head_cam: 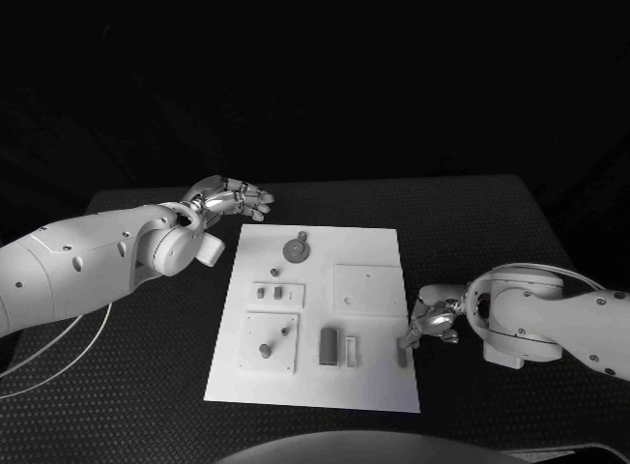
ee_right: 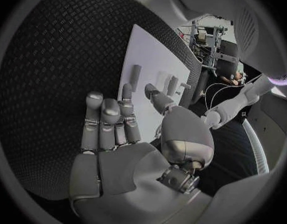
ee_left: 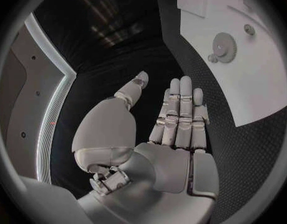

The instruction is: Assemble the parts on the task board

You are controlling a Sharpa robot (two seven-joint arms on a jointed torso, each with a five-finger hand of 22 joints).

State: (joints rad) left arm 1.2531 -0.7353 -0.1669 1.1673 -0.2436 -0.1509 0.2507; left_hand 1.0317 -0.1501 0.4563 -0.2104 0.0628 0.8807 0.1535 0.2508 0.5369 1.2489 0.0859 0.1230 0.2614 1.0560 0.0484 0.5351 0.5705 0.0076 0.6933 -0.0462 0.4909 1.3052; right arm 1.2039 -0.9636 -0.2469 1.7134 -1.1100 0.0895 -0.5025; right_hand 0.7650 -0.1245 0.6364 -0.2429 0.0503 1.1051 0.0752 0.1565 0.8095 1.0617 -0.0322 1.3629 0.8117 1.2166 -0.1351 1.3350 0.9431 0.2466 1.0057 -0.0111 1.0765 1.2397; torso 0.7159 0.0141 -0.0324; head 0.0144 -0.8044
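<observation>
The white task board (head_cam: 315, 387) lies in the middle of the black table. On it are a grey gear (head_cam: 300, 249), a small peg (head_cam: 273, 272), a dark block (head_cam: 328, 345) beside a pale bar (head_cam: 352, 351), and a slim dark part (head_cam: 402, 356) at its right edge. My left hand (head_cam: 232, 201) hovers off the board's far left corner, fingers straight, holding nothing. My right hand (head_cam: 434, 324) is at the board's right edge, just beyond the slim part, also holding nothing. The left wrist view shows the gear (ee_left: 225, 47) past my left hand (ee_left: 178, 119). The right wrist view shows my right hand (ee_right: 112, 124) with fingers extended towards the board (ee_right: 150, 55).
A raised square plate (head_cam: 367, 288) and two smaller fixtures (head_cam: 276, 293), (head_cam: 272, 340) sit on the board. A thin cable (head_cam: 50, 358) loops below my left arm. Bare black table surrounds the board on all sides.
</observation>
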